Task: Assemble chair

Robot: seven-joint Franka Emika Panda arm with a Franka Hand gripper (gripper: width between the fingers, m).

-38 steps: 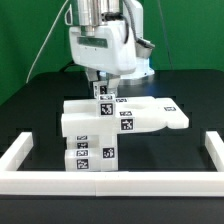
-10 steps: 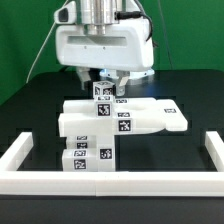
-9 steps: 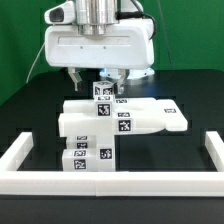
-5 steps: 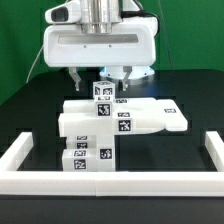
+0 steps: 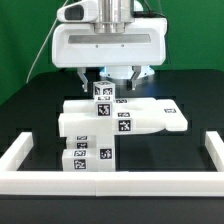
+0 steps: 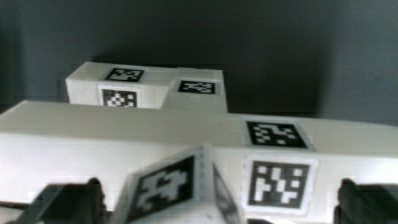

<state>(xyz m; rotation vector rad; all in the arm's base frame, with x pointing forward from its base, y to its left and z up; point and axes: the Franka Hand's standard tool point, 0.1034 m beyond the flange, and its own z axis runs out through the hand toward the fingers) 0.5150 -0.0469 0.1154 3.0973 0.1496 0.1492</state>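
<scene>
Barely shifting since a second ago, gripper [image 5: 104, 78] is straddling tagged post [image 5: 101, 92], jaws spread, grasp pending.

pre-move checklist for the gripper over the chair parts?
1. Gripper over the tagged upright block: ok.
2. Jaws apart, one finger on each side of the block in the wrist view: ok.
3. Fingers touching the block: cannot tell.
4. Anything held: no.
5. Chair parts clustered, inside the border rail: ok.
6. Block seated in the slab below it: cannot tell.
</scene>
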